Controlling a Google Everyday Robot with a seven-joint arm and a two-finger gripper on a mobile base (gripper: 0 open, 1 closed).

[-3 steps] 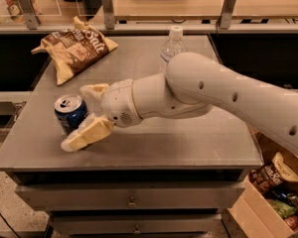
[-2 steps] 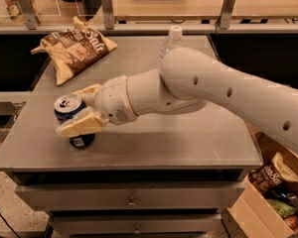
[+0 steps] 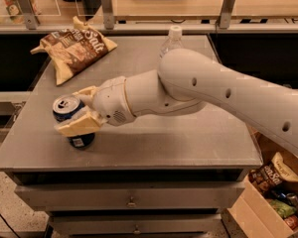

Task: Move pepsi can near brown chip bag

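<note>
The pepsi can [image 3: 67,105], dark blue with a silver top, stands on the grey table [image 3: 188,143] near its front left corner. My gripper [image 3: 69,110] reaches in from the right, with one cream finger [image 3: 85,91] behind the can and the other [image 3: 75,127] across its front, closed against its sides. The can's base [image 3: 82,141] rests on the table. The brown chip bag [image 3: 77,46] lies at the back left of the table, well behind the can.
A clear water bottle [image 3: 172,38] stands at the back middle, partly hidden by my arm [image 3: 228,93]. A cardboard box of snacks [image 3: 273,192] sits on the floor at the right. Railing posts [image 3: 107,6] run behind the table.
My gripper moved left from beside the can until its fingers came around it and closed on it. The can has stayed in place on the table.
</note>
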